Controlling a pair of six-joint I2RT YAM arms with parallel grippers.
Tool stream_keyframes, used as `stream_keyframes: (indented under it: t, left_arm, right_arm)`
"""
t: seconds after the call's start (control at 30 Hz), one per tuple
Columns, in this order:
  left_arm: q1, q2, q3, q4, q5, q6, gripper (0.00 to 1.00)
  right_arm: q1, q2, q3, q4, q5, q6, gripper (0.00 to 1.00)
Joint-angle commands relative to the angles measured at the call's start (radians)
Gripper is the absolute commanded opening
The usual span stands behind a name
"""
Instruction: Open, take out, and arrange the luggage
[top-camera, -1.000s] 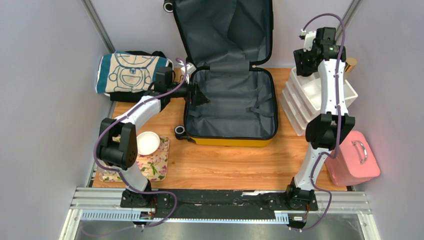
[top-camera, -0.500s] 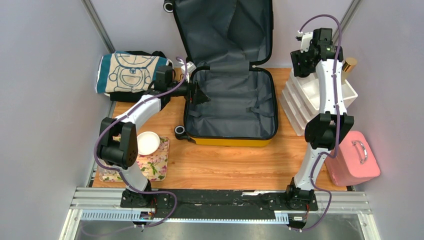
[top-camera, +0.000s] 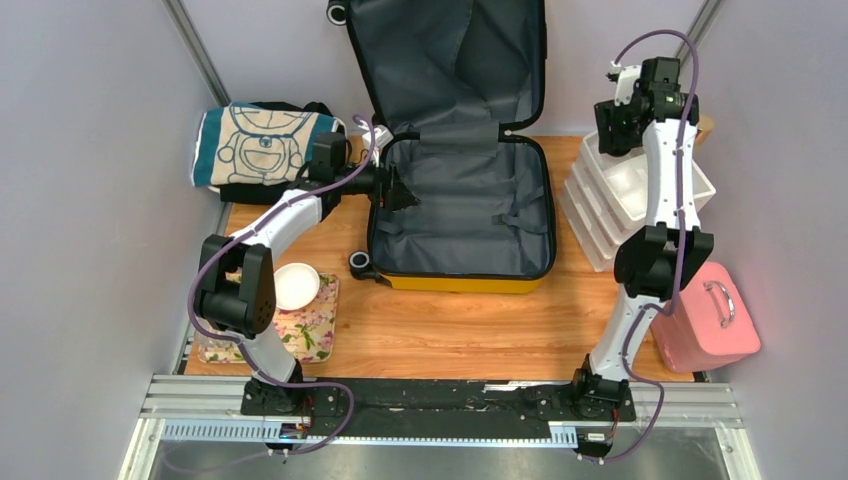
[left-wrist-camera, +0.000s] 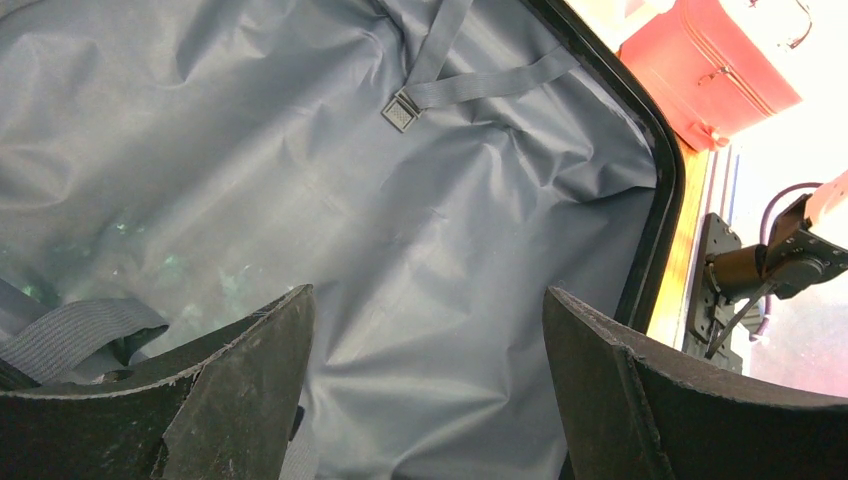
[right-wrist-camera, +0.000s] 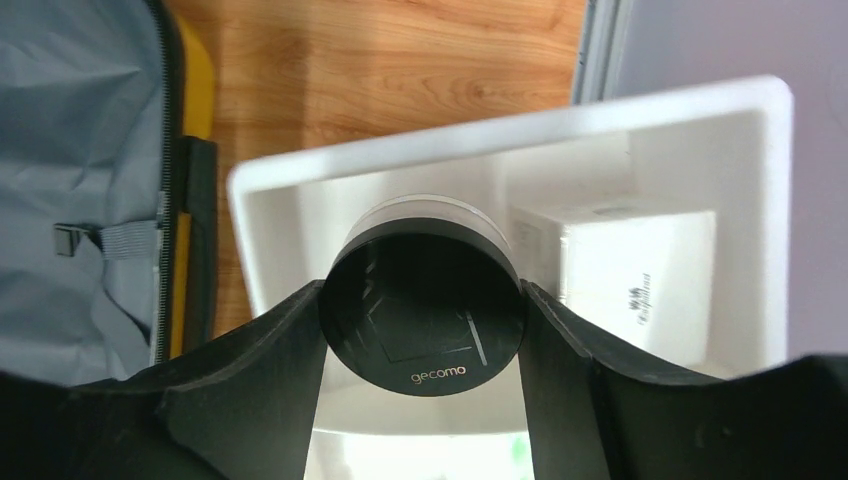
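R arm (top-camera: 668, 190) high, jar (right-wrist-camera: 422, 312) in gripper (right-wrist-camera: 420, 300).

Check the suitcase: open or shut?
Open. The luggage lies flat, its lid raised behind it, grey lining exposed.

"What was the suitcase (top-camera: 460, 284) made of?"

"A hard yellow shell, smooth like plastic. Its lining (left-wrist-camera: 400, 250) was grey cloth, creased, with a faint sheen."

"And the table (top-camera: 450, 330)?"

"Smooth wood, with the grain showing. The tray (right-wrist-camera: 400, 165) was matt white plastic, and the jar (right-wrist-camera: 422, 305) showed a glossy black face. The fingers (left-wrist-camera: 250, 400) of the left gripper (left-wrist-camera: 425, 292) were matt black and scuffed."
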Motion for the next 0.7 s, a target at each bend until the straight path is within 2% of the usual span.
stream_keyframes:
  t: [0.0,0.27,0.5,0.67]
  left_arm:
    - [-0.004,-0.007,0.037,0.016,0.011,-0.001,0.91]
    - [-0.009,-0.004,0.043,0.019,0.009,0.001,0.91]
    - [-0.012,0.002,0.062,-0.001,-0.005,0.005,0.91]
    - [-0.01,0.029,0.153,-0.137,-0.041,0.051,0.91]
  right_arm:
    - [-0.031,-0.001,0.026,0.021,0.019,-0.007,0.59]
    - [-0.034,0.008,0.051,0.024,0.002,0.004,0.8]
    - [-0.025,-0.002,0.084,0.019,-0.047,0.024,0.83]
    - [0.001,-0.036,0.094,0.065,-0.105,0.042,0.83]
